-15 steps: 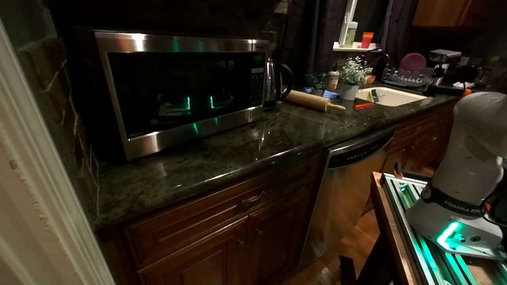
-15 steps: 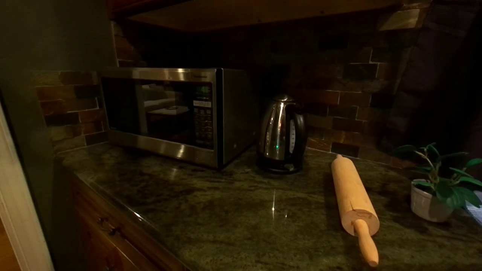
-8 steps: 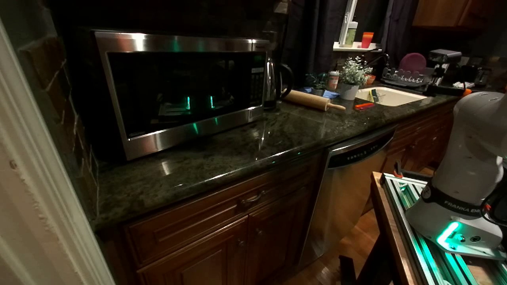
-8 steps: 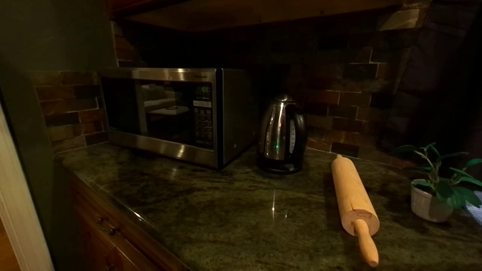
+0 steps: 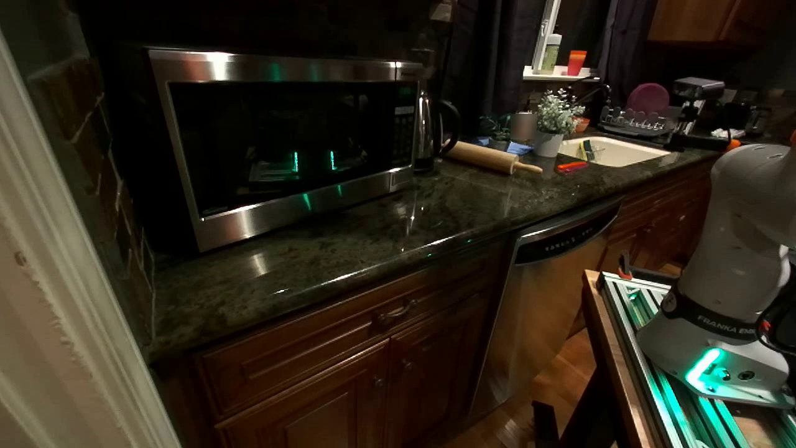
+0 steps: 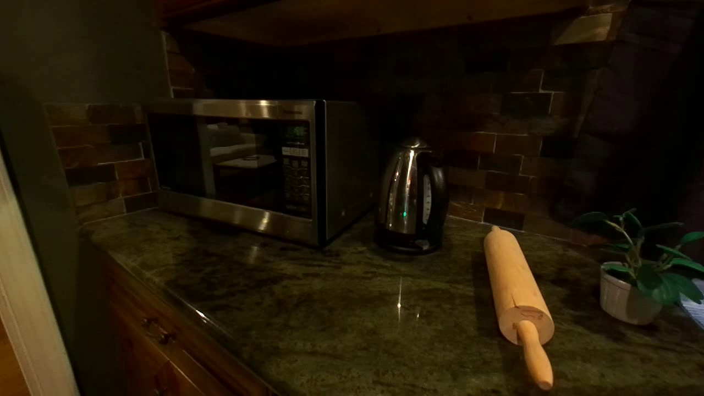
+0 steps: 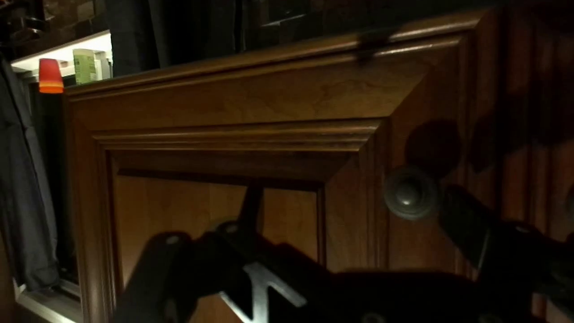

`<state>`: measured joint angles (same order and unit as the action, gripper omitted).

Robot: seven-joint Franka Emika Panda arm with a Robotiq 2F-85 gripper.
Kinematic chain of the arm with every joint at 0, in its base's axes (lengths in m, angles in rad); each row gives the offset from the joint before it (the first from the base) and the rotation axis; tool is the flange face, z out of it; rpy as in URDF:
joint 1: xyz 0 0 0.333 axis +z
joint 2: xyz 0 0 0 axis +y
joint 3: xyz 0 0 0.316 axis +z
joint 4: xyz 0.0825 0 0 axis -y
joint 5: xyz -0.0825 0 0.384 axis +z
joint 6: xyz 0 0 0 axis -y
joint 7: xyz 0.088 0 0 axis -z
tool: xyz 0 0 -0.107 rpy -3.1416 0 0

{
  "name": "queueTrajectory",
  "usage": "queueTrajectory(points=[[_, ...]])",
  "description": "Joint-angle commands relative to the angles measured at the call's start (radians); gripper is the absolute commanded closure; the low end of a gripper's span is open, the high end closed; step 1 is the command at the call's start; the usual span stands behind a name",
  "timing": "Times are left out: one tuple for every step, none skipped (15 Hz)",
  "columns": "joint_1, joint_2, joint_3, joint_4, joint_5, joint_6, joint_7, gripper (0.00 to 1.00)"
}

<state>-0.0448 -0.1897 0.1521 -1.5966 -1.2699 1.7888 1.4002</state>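
Observation:
In the wrist view, where the room appears upside down, my gripper [image 7: 352, 190] is open and holds nothing. Its dark fingers [image 7: 468, 220] stand wide apart in front of a brown wooden cabinet door [image 7: 278, 103]. A round metal knob [image 7: 410, 193] on the door lies between the fingers, close beside the right-hand one. I cannot tell whether that finger touches it. The left-hand finger is in front of the door's inset panel [image 7: 197, 202]. The gripper is out of view in both exterior views. Only the lower arm [image 5: 734, 249] shows in an exterior view.
A microwave [image 6: 236, 165], a kettle [image 6: 412, 198], a rolling pin [image 6: 517, 286] and a potted plant [image 6: 630, 297] stand on the dark counter [image 6: 330, 313]. A sink [image 5: 615, 152] and dish rack [image 5: 640, 121] are farther along. A red cup [image 7: 50, 75] and dark curtain [image 7: 27, 202] are beside the door.
The bottle near the counter plants looks the same as before. The visible part of the arm and the other counter things look the same.

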Motion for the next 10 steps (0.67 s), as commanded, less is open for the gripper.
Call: queueTrajectory(points=[[0.027, 0.0, -0.023, -0.014, -0.06, 0.004, 0.045, 0.0], [0.028, -0.001, -0.027, -0.017, -0.071, 0.009, 0.05, 0.0], [0.03, -0.002, -0.03, -0.019, -0.075, 0.011, 0.053, 0.0], [0.03, -0.001, -0.032, -0.022, -0.079, 0.007, 0.055, 0.0], [0.031, -0.001, -0.034, -0.024, -0.079, 0.005, 0.057, 0.0], [0.033, 0.0, -0.037, -0.028, -0.074, 0.006, 0.06, 0.0], [0.036, 0.001, -0.039, -0.031, -0.065, 0.01, 0.066, 0.0], [0.039, 0.001, -0.04, -0.035, -0.062, 0.015, 0.071, 0.0], [0.042, 0.001, -0.043, -0.042, -0.06, 0.023, 0.077, 0.0], [0.045, 0.004, -0.044, -0.044, -0.06, 0.019, 0.078, 0.0]])
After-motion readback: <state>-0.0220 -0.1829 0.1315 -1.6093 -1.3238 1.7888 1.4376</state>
